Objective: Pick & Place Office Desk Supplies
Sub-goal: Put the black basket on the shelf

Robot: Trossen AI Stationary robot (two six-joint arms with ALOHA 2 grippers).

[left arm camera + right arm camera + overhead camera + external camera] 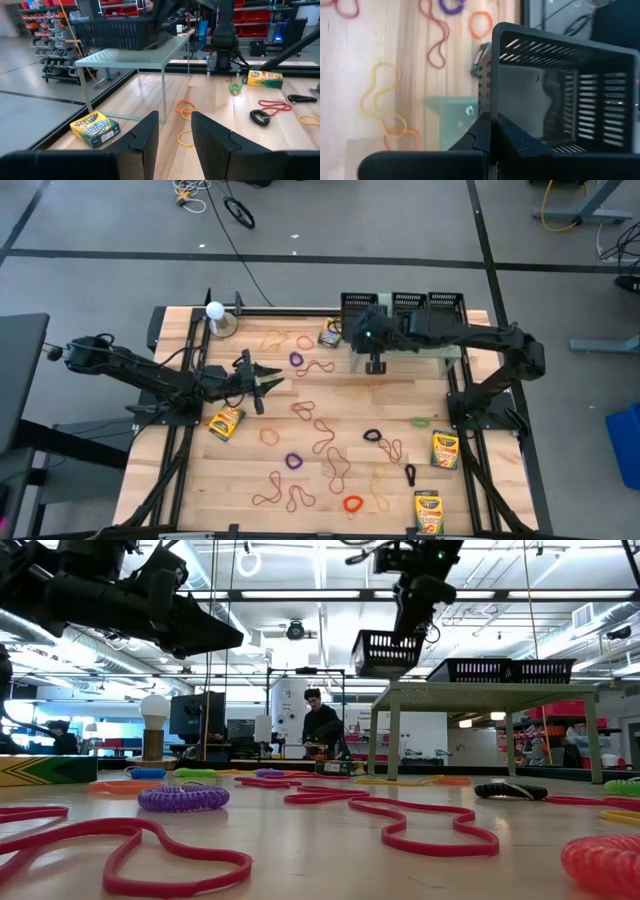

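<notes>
Supplies are lying scattered over the table [200,490] while we are clamping our right gripper [492,131] tight on the rim of a black basket [560,90] raised above the stand [500,693], and our left gripper [175,131] is hovering half-open, holding nothing.

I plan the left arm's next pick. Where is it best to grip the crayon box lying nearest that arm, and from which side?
Probably grip the crayon box across its two long edges, coming straight down from above. It lies flat on the table with those edges clear.
</notes>
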